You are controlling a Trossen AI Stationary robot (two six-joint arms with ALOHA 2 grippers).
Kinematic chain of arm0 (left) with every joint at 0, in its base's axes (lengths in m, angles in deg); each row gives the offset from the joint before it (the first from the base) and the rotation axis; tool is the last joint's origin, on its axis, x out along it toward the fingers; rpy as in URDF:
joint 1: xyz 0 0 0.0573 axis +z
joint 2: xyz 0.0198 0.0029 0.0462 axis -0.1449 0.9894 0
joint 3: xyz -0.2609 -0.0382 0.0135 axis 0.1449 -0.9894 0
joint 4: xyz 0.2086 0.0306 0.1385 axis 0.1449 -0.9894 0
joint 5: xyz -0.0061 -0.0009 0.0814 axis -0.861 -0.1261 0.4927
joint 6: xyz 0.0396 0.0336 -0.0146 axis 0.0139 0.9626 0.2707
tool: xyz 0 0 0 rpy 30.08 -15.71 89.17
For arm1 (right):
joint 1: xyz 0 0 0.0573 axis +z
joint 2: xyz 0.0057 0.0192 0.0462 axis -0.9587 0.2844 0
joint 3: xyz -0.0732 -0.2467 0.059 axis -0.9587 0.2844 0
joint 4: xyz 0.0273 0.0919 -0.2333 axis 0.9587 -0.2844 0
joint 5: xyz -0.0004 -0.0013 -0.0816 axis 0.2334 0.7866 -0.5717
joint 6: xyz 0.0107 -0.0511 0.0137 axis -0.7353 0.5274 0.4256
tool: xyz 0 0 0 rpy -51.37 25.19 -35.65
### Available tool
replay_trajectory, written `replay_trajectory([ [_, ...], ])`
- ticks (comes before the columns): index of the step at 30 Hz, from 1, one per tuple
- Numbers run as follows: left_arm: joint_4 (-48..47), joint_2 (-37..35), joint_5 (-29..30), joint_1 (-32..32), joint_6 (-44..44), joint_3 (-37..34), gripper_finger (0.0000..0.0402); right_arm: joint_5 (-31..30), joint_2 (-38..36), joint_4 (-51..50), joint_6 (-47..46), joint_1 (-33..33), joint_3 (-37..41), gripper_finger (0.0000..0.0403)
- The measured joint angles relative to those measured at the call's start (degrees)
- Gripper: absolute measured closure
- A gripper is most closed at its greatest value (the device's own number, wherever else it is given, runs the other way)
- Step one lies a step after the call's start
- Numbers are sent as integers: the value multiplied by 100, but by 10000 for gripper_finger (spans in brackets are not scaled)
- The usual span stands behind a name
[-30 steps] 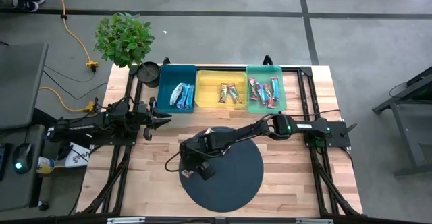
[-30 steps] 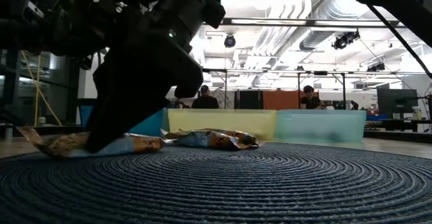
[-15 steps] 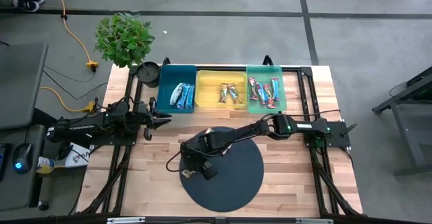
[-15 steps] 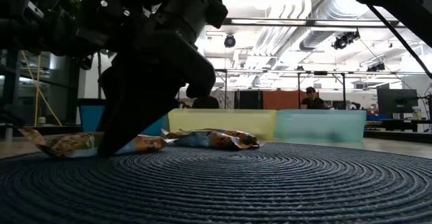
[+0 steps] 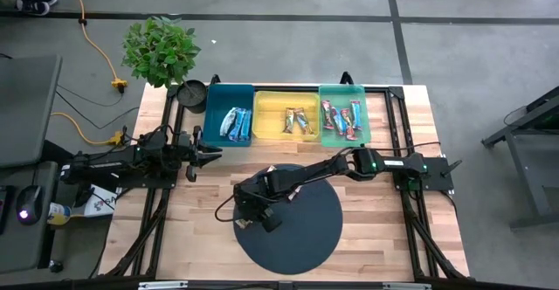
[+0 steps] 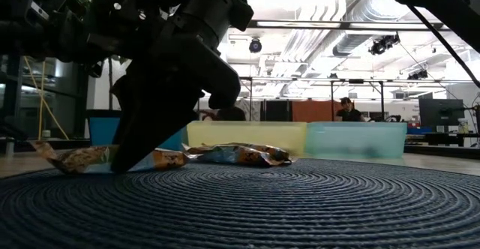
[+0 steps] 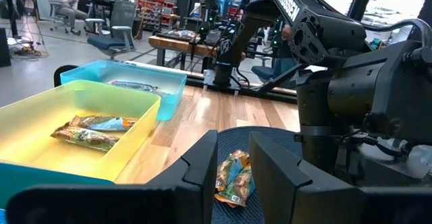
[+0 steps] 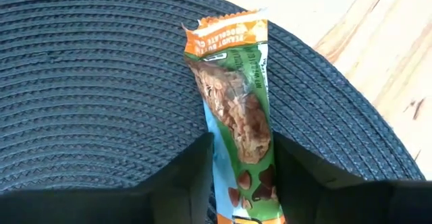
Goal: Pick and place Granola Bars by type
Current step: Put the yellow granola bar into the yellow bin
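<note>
Nearest to you, at lower centre of the high view, the right gripper (image 5: pixel 251 223) is down on the dark round mat (image 5: pixel 301 238). Its fingers stand on both sides of a granola bar (image 8: pixel 237 109) with an orange end. I judge they are closing, but you cannot tell yet if the grip is firm. One more bar lies on the mat, so sorting is not finished. The wrapper reads partly "PEANUT BUTTER". The left gripper (image 5: pixel 212 155) waits at centre left, nearly closed, holding nothing. Farther, the teal bin (image 5: pixel 229 113), yellow bin (image 5: pixel 286 115) and green bin (image 5: pixel 343 113) already hold bars. "TROSSEN" stands on the arm.
</note>
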Motion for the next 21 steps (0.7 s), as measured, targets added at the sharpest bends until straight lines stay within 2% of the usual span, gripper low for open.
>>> replay_trajectory([
  [21, -2, 0, 2, 1, 0, -1, 319, -157, -34, 135, -289, 14, 2, 332],
])
